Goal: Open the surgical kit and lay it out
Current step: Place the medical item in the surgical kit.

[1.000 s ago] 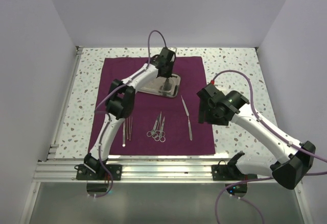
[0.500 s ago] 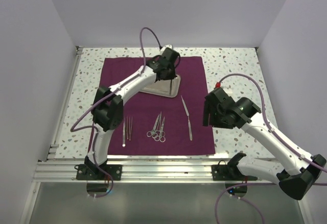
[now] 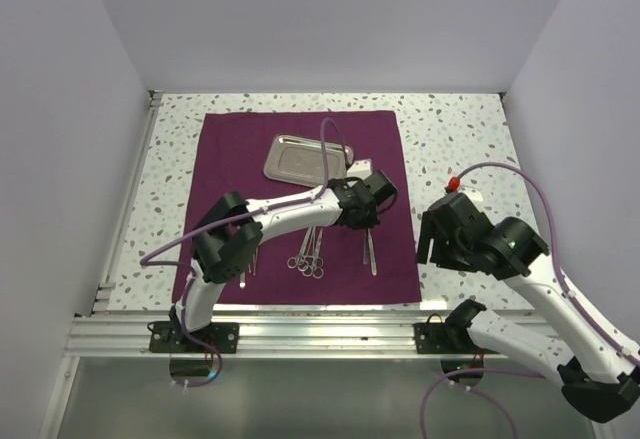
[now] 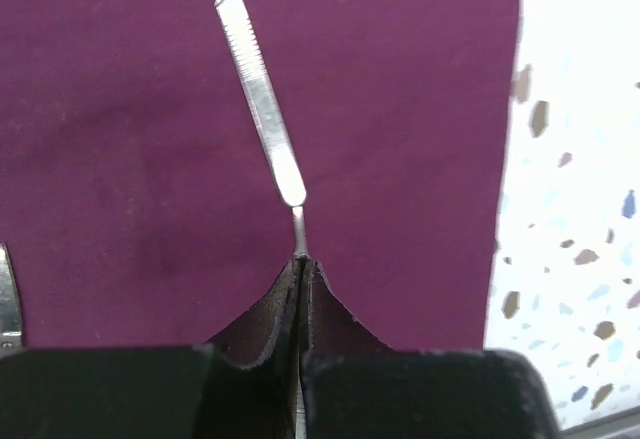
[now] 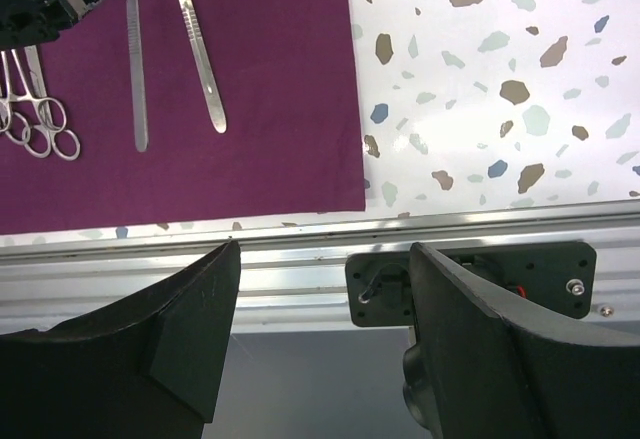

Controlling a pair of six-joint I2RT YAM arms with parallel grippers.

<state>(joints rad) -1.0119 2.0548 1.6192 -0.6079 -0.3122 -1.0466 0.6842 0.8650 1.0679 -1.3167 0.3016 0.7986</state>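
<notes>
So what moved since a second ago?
The left claw came from the tray to the near right of the cloth, shut on a slim steel tool. The right claw, open, pulled back. Tray, cloth and scissors stayed put.

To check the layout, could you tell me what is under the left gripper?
A slim steel instrument on the purple cloth, its thin end pinched in the shut left gripper. The fingers hide that tip.

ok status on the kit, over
left claw shut on slim steel instrument, low on cloth. right claw open, off cloth. tray laid out, nothing blocking.
</notes>
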